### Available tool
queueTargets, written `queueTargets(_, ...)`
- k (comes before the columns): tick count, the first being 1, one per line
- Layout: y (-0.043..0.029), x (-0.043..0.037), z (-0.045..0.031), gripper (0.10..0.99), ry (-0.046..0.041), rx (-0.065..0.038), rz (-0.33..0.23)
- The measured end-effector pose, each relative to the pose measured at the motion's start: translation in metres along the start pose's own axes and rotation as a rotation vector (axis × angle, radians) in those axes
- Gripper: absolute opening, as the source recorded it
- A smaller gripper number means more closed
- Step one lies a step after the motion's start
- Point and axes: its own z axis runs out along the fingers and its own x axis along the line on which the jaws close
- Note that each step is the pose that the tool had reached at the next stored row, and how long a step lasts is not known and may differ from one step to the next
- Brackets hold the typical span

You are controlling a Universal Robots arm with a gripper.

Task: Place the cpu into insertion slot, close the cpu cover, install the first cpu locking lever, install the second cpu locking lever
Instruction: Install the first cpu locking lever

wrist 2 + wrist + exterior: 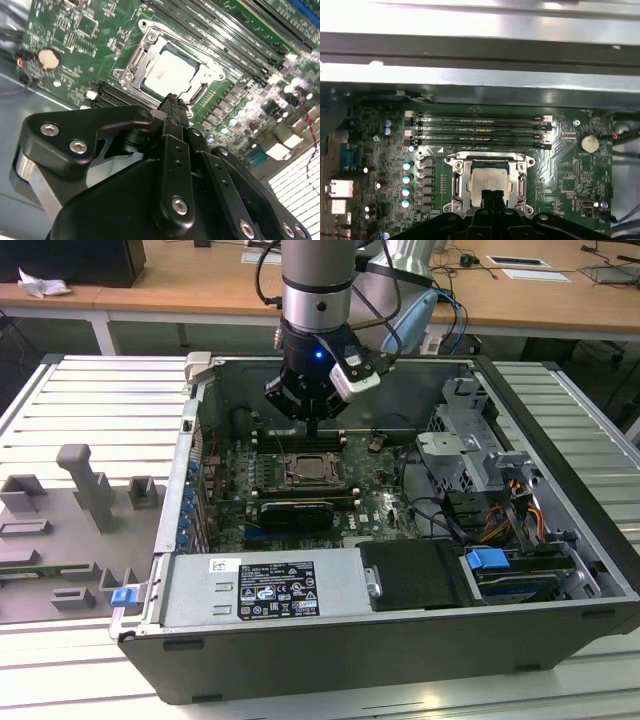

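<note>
Cpu (487, 180) seated, closed gripper (312, 426) vertical above

The cpu (488, 180) has a pale, satin metal top, duller than the brighter bare metal of the cpu cover (461, 186) framing it, and the circuit board (565, 165) around them is glossy green with small glints of light. The gripper (171, 101) is smooth matt black, studded with shiny silver screw heads. In the exterior view the computer case (400, 660) is dark grey sheet metal with a dull finish, resting on a table (90, 400) of pale ribbed metal beside matt grey plastic blocks (85, 485), with a smooth wooden desk (200, 280) behind
</note>
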Motion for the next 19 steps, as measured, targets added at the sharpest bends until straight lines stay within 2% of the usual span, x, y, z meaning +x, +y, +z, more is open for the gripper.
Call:
queueTargets(3, 0.0004, 0.0077, 0.0000, 0.106, 0.0002, 0.000, -0.007)
queueTargets(6, 0.0011, 0.0202, -0.0002, 0.106, 0.0002, 0.000, -0.008)
queueTargets(7, 0.0015, 0.0280, -0.0004, 0.106, 0.0002, 0.000, -0.008)
queueTargets(14, 0.0032, 0.0551, -0.0010, 0.106, 0.0002, 0.000, -0.008)
queueTargets(16, 0.0069, 0.0632, -0.0011, 0.106, 0.0002, 0.000, -0.008)
queueTargets(19, 0.0128, 0.0672, -0.0010, 0.106, 0.0002, 0.000, -0.007)
